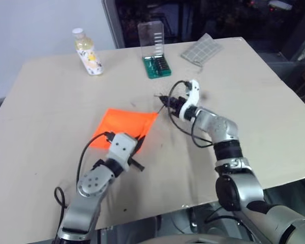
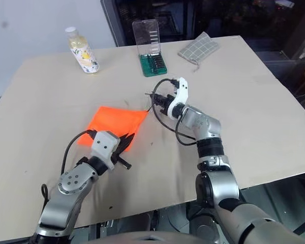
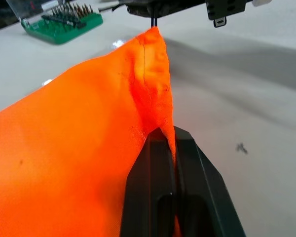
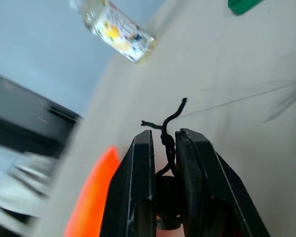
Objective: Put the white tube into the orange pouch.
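2 grippers working orange pouch [image 1: 123,123] on table [image 1: 51,96]. Left wrist view: left gripper [image 3: 173,163] pinching pouch fabric, jaws closed. Right wrist view: right gripper [image 4: 164,143] clamping dark cord [image 4: 168,129], nearly closed. White tube's whereabouts: cannot tell, possibly already inside. Best practice, judging: pulling cord steadily while anchoring fabric.

A lab or workshop test area: a bare tan table [image 1: 274,127] carrying an open green case of screwdriver bits [image 1: 157,65], with dark shelving [image 1: 193,18] behind it beside a plain pale wall [image 1: 35,25]
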You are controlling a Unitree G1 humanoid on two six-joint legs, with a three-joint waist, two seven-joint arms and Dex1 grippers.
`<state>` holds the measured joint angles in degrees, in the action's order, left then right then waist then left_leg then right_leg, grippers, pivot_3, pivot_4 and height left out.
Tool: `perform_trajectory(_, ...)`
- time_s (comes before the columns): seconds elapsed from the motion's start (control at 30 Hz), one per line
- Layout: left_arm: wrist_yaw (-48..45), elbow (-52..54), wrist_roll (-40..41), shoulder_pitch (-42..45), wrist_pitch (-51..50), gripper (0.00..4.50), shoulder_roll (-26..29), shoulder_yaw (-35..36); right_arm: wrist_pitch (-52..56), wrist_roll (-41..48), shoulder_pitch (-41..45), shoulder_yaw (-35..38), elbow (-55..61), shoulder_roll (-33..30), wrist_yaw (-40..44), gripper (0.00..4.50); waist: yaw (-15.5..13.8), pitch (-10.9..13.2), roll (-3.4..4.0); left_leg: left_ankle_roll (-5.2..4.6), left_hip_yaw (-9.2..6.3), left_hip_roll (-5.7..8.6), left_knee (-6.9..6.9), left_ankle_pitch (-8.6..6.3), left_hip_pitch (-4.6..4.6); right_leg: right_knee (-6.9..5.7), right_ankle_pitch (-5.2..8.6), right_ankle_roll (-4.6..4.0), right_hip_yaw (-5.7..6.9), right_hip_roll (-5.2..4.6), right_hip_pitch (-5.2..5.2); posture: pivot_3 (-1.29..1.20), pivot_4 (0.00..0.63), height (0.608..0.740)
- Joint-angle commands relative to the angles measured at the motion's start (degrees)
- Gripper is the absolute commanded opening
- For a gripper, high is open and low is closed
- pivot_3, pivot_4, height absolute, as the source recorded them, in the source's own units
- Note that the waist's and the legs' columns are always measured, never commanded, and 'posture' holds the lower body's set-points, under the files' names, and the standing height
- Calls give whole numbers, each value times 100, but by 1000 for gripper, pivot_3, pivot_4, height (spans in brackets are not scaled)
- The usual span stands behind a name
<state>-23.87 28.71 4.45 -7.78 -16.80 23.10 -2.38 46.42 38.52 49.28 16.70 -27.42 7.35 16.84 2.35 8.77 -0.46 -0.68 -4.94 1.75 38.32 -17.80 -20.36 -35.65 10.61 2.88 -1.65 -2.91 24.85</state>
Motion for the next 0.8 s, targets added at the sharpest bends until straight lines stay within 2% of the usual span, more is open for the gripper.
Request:
perform_trajectory(0.03,5,71,71,-48,48,0,-24,84,143,594,390,293,317,519,-349,123,2,1,2,0,0,0,0,0,-5,0,0,0,0,0,4,0,150,740)
perform_trajectory(0.07,-7,73,114,-49,43,0,-37,97,157,649,365,267,324,498,-409,123,2,2,3,0,1,0,1,0,-8,0,0,0,0,0,7,0,150,740)
perform_trajectory(0.1,-62,116,285,-73,3,422,-77,150,180,700,342,246,334,487,-465,123,3,2,3,0,1,0,1,0,-9,0,0,0,0,0,7,0,150,740)
perform_trajectory(0.17,-106,160,436,-86,-26,735,-104,203,197,757,306,176,353,457,-529,123,3,2,3,-1,1,0,1,0,-11,0,0,0,0,-1,8,0,150,740)
perform_trajectory(0.2,-51,146,366,-72,-9,1263,-97,202,206,762,283,135,371,443,-551,123,1,2,3,-1,1,0,2,0,-12,0,0,0,0,-1,8,0,150,740)
perform_trajectory(0.23,48,103,216,-42,13,1570,-81,186,223,762,258,90,396,427,-576,123,2,2,3,-1,-1,0,3,0,-16,1,0,0,4,-1,10,0,150,740)
perform_trajectory(0.33,101,45,66,-17,74,2878,-42,151,269,788,201,8,476,393,-634,123,2,2,3,-1,-1,1,3,0,-16,0,0,0,4,0,11,0,150,740)
perform_trajectory(0.37,84,50,72,-27,90,3444,-40,145,288,807,183,-6,509,380,-647,123,3,2,3,-1,-1,1,3,0,-16,0,0,0,4,1,11,0,150,740)
perform_trajectory(0.4,63,66,93,-42,106,3780,-46,143,313,827,164,-18,545,363,-663,123,4,2,3,-1,-1,2,3,0,-16,0,0,0,4,1,11,0,150,740)
perform_trajectory(0.5,20,118,98,-63,179,3780,-35,128,387,835,90,-84,688,294,-707,123,2,2,3,-1,-1,1,3,0,-22,0,0,0,4,1,17,0,150,740)
perform_trajectory(0.6,-25,235,149,20,307,3780,-30,161,326,549,-75,-485,1093,126,-587,123,3,2,3,0,1,1,4,1,-38,-5,0,0,2,0,34,0,150,740)
perform_trajectory(0.8,-72,395,308,885,103,3780,-31,176,-22,84,-379,-1460,2174,-74,52,123,-14,1,2,0,0,3,7,1,-44,-6,0,1,4,-1,37,0,150,740)
